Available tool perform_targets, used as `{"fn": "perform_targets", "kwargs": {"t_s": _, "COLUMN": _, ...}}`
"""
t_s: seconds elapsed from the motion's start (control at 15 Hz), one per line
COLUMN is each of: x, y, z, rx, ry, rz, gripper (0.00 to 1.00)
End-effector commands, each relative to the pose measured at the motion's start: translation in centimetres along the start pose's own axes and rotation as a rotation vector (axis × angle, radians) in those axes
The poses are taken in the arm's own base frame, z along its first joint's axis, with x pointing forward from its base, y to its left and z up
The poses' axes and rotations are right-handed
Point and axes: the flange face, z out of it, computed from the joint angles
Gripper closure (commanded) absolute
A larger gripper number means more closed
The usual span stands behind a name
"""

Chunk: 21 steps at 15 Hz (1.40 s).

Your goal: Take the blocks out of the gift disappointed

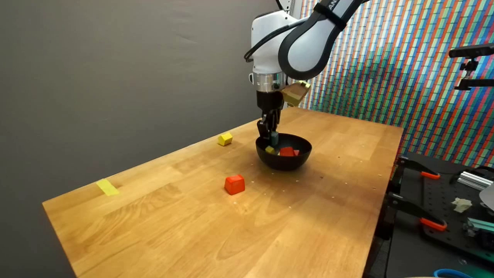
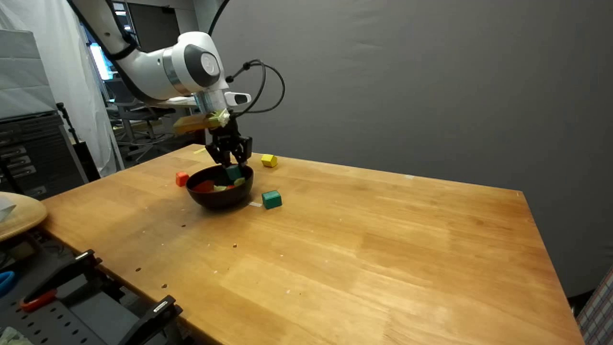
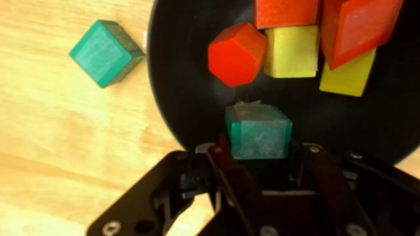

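The tool is clamping a green block over the black bowl (red blocks and yellow blocks are lying inside). On the tabletop, a second green block, one yellow block and one red block are resting outside the bowl.

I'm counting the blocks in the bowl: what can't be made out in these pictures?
Wrist view: rightmost red block, cut off by the top edge.
Wrist view: rightmost yellow block, partly hidden by that red block.
In an exterior view: much inside the black bowl, hidden by its near wall.
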Motion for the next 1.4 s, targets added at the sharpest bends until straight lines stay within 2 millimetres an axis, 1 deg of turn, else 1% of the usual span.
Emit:
{"fn": "perform_targets", "kwargs": {"t_s": 0.0, "x": -3.8, "y": 0.5, "z": -7.2, "rx": -0.015, "ry": 0.100, "rz": -0.003, "gripper": 0.81}}
{"fn": "perform_targets", "kwargs": {"t_s": 0.07, "x": -5.0, "y": 0.5, "z": -8.5, "rx": -0.007, "ry": 0.115, "rz": 0.005, "gripper": 0.80}}
{"fn": "perform_targets", "kwargs": {"t_s": 0.13, "x": -6.6, "y": 0.6, "z": -9.3, "rx": -0.002, "ry": 0.114, "rz": 0.033, "gripper": 0.80}}
{"fn": "perform_targets", "kwargs": {"t_s": 0.2, "x": -8.3, "y": 0.6, "z": -9.9, "rx": 0.004, "ry": 0.107, "rz": 0.063, "gripper": 0.79}}
{"fn": "perform_targets", "kwargs": {"t_s": 0.27, "x": -10.3, "y": 0.3, "z": -9.7, "rx": 0.015, "ry": 0.082, "rz": 0.100, "gripper": 0.76}}
{"fn": "perform_targets", "kwargs": {"t_s": 0.33, "x": -12.2, "y": 0.0, "z": -9.3, "rx": 0.017, "ry": 0.058, "rz": 0.138, "gripper": 0.74}}
{"fn": "perform_targets", "kwargs": {"t_s": 0.47, "x": -15.9, "y": -0.5, "z": -7.5, "rx": 0.007, "ry": -0.001, "rz": 0.238, "gripper": 0.73}}
{"fn": "perform_targets", "kwargs": {"t_s": 0.53, "x": -17.5, "y": -0.8, "z": -6.5, "rx": 0.001, "ry": -0.027, "rz": 0.295, "gripper": 0.77}}
{"fn": "perform_targets", "kwargs": {"t_s": 0.6, "x": -19.0, "y": -1.0, "z": -5.5, "rx": -0.007, "ry": -0.051, "rz": 0.346, "gripper": 0.81}}
{"fn": "perform_targets", "kwargs": {"t_s": 0.73, "x": -21.0, "y": -1.4, "z": -3.8, "rx": -0.001, "ry": -0.087, "rz": 0.419, "gripper": 0.82}}
{"fn": "perform_targets", "kwargs": {"t_s": 0.8, "x": -21.6, "y": -1.6, "z": -3.1, "rx": 0.004, "ry": -0.094, "rz": 0.448, "gripper": 0.82}}
{"fn": "perform_targets", "kwargs": {"t_s": 0.87, "x": -21.5, "y": -1.6, "z": -2.6, "rx": 0.004, "ry": -0.093, "rz": 0.474, "gripper": 0.82}}
{"fn": "perform_targets", "kwargs": {"t_s": 0.93, "x": -20.6, "y": -1.7, "z": -2.0, "rx": 0.007, "ry": -0.094, "rz": 0.499, "gripper": 0.83}}
{"fn": "perform_targets", "kwargs": {"t_s": 1.0, "x": -20.7, "y": -1.7, "z": -1.9, "rx": 0.011, "ry": -0.087, "rz": 0.517, "gripper": 0.82}}
{"fn": "perform_targets", "kwargs": {"t_s": 1.07, "x": -20.5, "y": -1.6, "z": -1.9, "rx": 0.017, "ry": -0.073, "rz": 0.532, "gripper": 0.73}}
{"fn": "perform_targets", "kwargs": {"t_s": 1.13, "x": -20.3, "y": -1.5, "z": -2.0, "rx": 0.021, "ry": -0.060, "rz": 0.545, "gripper": 0.71}}
{"fn": "perform_targets", "kwargs": {"t_s": 1.2, "x": -20.1, "y": -1.3, "z": -2.2, "rx": 0.021, "ry": -0.044, "rz": 0.553, "gripper": 0.60}}
{"fn": "perform_targets", "kwargs": {"t_s": 1.27, "x": -20.0, "y": -1.2, "z": -2.3, "rx": 0.019, "ry": -0.033, "rz": 0.556, "gripper": 0.57}}
{"fn": "perform_targets", "kwargs": {"t_s": 1.33, "x": -19.9, "y": -1.1, "z": -2.5, "rx": 0.014, "ry": -0.027, "rz": 0.559, "gripper": 0.44}}
